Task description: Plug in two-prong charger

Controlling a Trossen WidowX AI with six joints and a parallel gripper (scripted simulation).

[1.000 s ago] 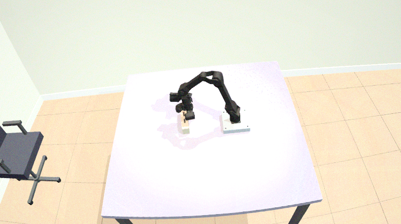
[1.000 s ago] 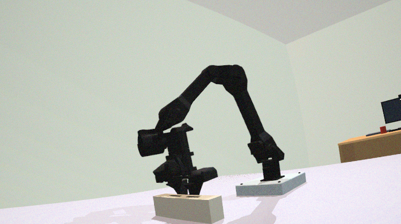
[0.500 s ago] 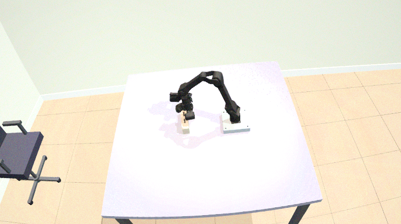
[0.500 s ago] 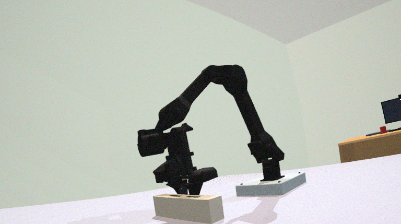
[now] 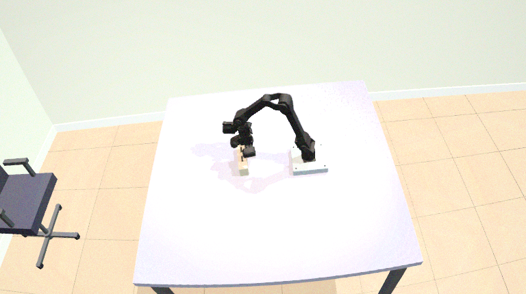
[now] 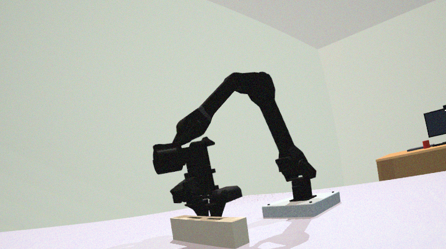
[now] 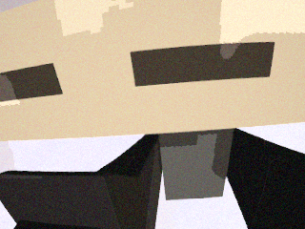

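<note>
With the grey charger gripped firmly by the gripper, both prongs are best kept upright and pressed evenly into the power strip.

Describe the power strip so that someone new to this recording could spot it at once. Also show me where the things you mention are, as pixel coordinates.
Find the pale table [image 5: 271, 232] [image 6: 371, 213], then the black gripper [image 5: 244, 151] [image 6: 209, 215] [image 7: 187, 132] pointing down at it. Right by the fingertips sits the power strip [image 5: 243, 167] [image 6: 204, 231] [image 7: 95, 112], a long beige block. Dark slots in its top set it apart from the arm's wider, flatter pale base plate [image 5: 310, 171] [image 6: 286, 212].
</note>
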